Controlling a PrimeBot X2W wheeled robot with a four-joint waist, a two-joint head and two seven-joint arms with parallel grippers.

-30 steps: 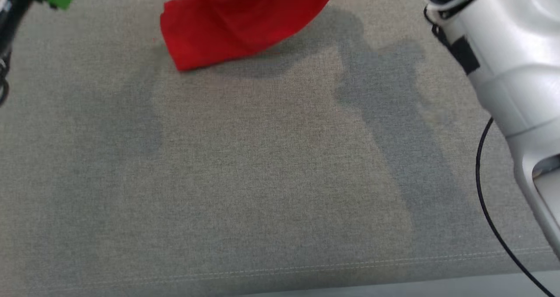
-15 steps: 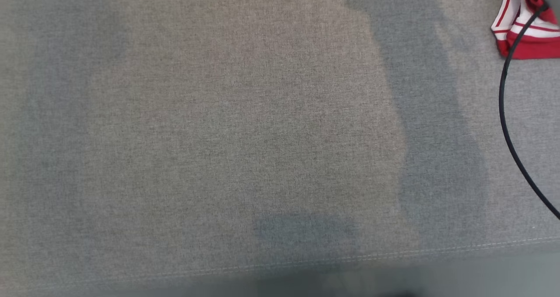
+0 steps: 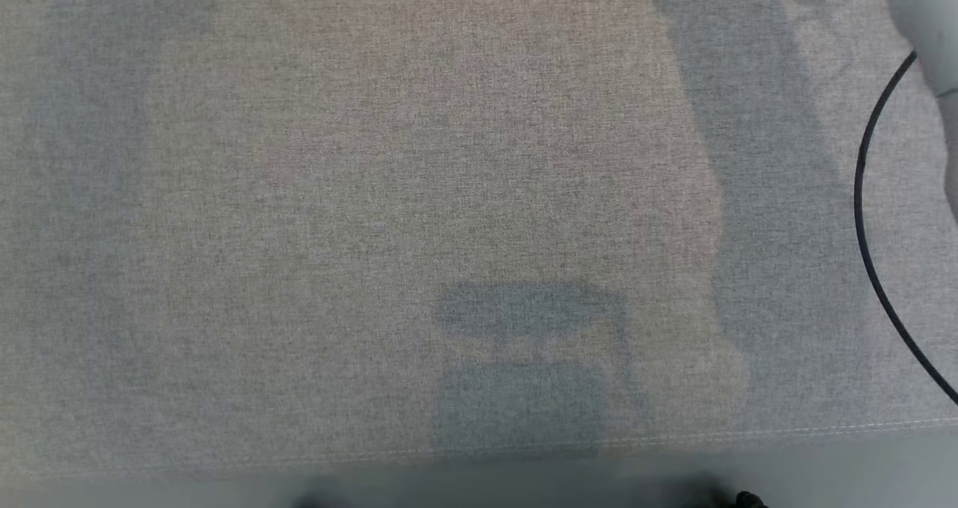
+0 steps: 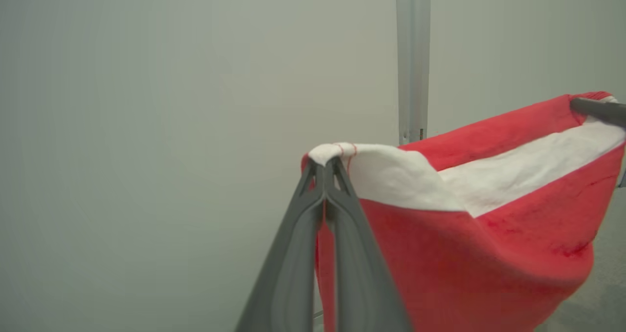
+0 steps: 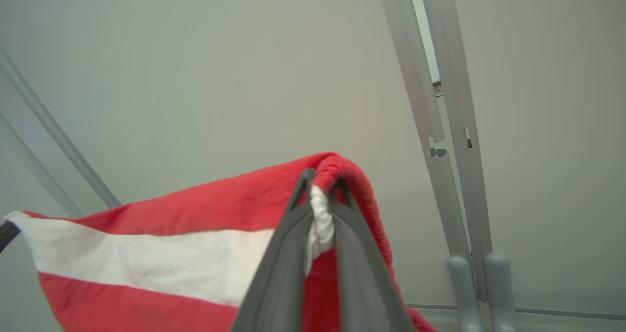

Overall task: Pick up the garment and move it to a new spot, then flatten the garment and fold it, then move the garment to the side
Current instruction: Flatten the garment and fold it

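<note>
Left end effector [image 4: 325,163]: fingers pressed together on a white corner of the garment [image 4: 464,254], with only a thin bite at the tips.
Right end effector [image 5: 323,183]: clamped on a bunched white roll of the same top edge, held slightly apart by the cloth.

Garment location: hanging in the air, strung between the 2 grips. In the left wrist view it runs from centre out to 3 o'clock and sags toward 5 o'clock. The grey fabric surface [image 3: 374,194] in the head view carries only shadows, with a black cable [image 3: 868,216] at 3 o'clock.

Handling (judged): fleecy, soft, limp and light. The red body with its white band droops under its own weight, so it has no stiffness to rely on. The top-edge corners look like the best hold. The left bite looks shallow and could slip.

Writing: no brand, label or text is readable.
</note>
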